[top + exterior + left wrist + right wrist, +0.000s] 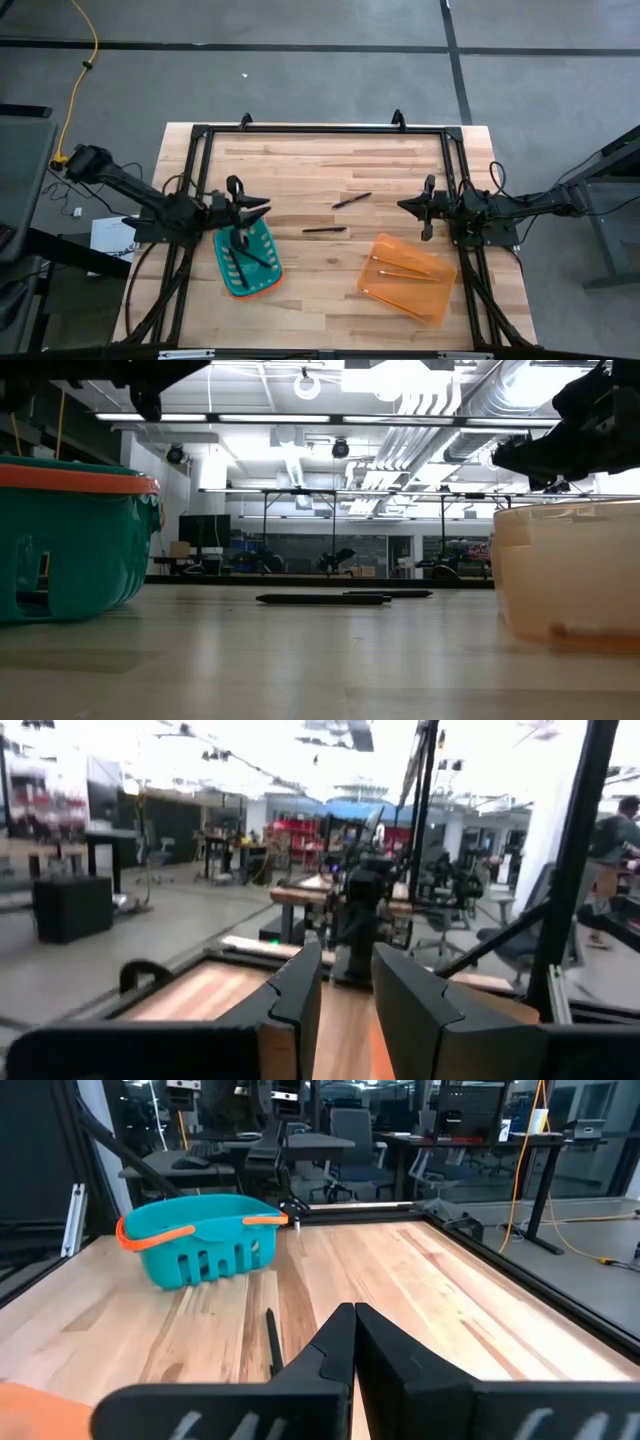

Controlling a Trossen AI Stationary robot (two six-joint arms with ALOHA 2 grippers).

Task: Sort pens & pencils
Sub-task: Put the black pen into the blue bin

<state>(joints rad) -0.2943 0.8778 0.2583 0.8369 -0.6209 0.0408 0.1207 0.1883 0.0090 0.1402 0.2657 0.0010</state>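
From above, two pens [351, 200] lie loose on the tabletop [300, 165] between the two pincers, one slanted, the other lying nearly along the line from pincer to pincer; two more dark sticks rest slanted in the teal basket [262, 283] just below the left pincer [240, 208], whose fingers stand slightly apart, holding nothing. The right pincer [424, 208] is closed and empty; three pencils [405, 272] lie side by side in the orange tray [440, 300] beside it. At table height, both loose pens lie flat between basket and tray. The right wrist camera shows one pen pointing lengthwise ahead of its shut fingers [330, 1345], the basket beyond.
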